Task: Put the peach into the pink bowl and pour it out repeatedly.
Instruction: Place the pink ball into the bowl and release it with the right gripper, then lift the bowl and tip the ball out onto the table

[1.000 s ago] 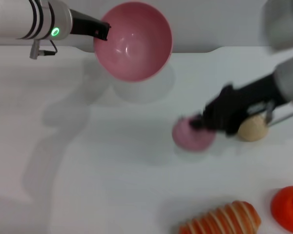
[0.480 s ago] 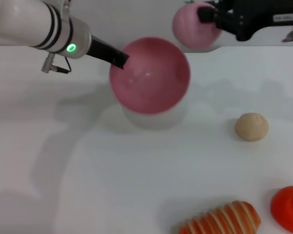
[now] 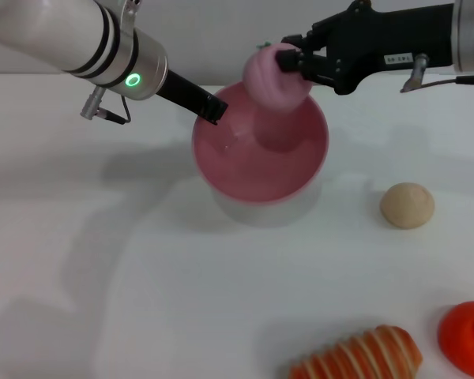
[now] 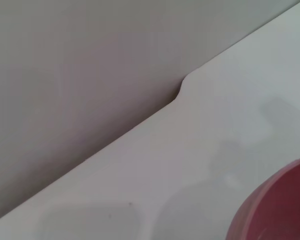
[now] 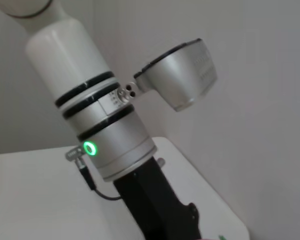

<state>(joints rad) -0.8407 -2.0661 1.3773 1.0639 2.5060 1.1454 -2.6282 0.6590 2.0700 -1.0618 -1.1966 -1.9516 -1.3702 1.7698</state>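
Peach (image 3: 273,77): small, round, pink, held in right claw (image 3: 288,60) just above far rim of pink bowl (image 3: 261,146). Bowl: deep, plain pink, empty, tilted w/ opening up, left claw (image 3: 216,109) gripping its left rim, above worktop (image 3: 142,276).

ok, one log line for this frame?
left end effector: holds pink bowl rim | right end effector: holds peach above bowl | peach: unreleased
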